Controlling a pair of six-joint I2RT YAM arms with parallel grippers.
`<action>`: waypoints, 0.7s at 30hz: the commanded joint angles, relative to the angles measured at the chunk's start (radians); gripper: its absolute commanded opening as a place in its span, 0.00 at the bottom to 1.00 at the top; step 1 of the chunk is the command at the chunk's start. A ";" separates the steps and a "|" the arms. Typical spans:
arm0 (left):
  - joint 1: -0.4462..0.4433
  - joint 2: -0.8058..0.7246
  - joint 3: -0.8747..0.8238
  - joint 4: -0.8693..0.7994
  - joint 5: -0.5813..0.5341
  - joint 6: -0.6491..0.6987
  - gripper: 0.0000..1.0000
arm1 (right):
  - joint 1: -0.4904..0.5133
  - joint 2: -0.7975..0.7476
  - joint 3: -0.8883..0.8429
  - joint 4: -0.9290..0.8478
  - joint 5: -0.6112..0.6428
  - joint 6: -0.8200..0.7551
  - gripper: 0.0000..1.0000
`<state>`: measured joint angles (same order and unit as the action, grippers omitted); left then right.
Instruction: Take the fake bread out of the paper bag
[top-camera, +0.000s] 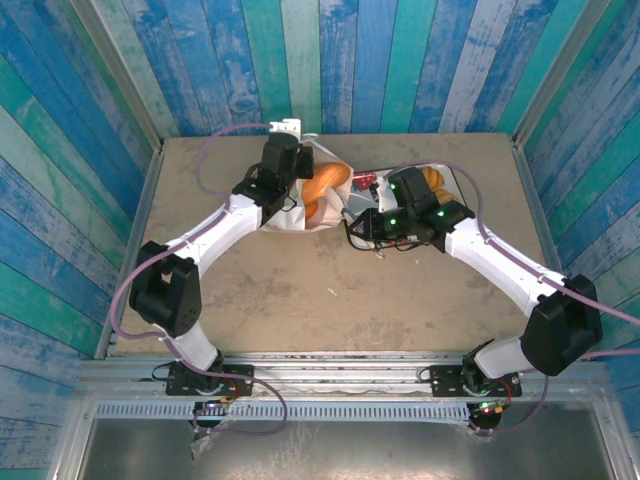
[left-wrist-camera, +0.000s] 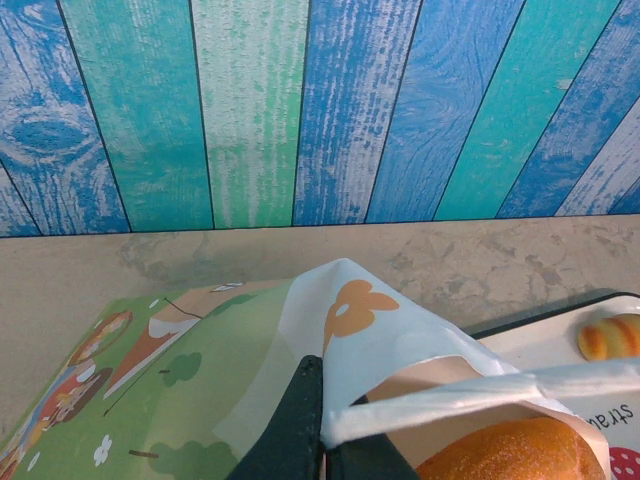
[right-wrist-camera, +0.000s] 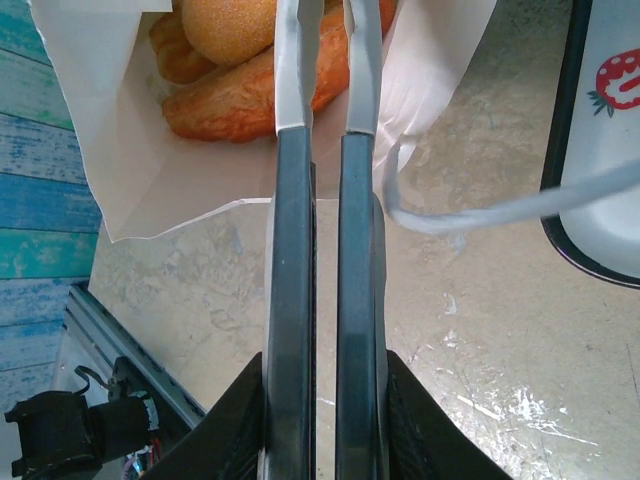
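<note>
While on bag (left-wrist-camera: 385, 335) rim, left gripper (left-wrist-camera: 322, 420)

Left wrist view, lower right corner: dark letters "stra" ran sideways on the white tray (left-wrist-camera: 540, 342), cut short at the frame edge. An orange flower-shaped mark on the paper bag (left-wrist-camera: 420, 340) carried no legible lettering.

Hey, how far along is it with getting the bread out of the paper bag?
Done: at least one roll lies on the strawberry tray. In hand: the left gripper pinches the rim of the paper bag, and the right gripper, jaws partly open, reaches into its mouth. Left: several pastries lie inside.
</note>
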<state>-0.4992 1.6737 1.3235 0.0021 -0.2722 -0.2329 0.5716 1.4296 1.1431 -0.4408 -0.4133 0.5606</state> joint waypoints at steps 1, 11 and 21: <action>0.003 0.013 -0.007 0.030 -0.031 -0.003 0.01 | 0.013 -0.047 -0.005 0.055 0.027 -0.006 0.01; 0.003 0.041 0.026 0.037 -0.040 -0.052 0.02 | 0.108 -0.110 0.018 -0.037 0.154 -0.047 0.01; 0.002 0.010 -0.008 0.043 -0.053 -0.047 0.02 | 0.103 -0.219 0.009 -0.096 0.320 -0.035 0.00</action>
<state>-0.4992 1.6745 1.3235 0.0078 -0.2985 -0.2703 0.6773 1.2545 1.1370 -0.5549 -0.1646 0.5335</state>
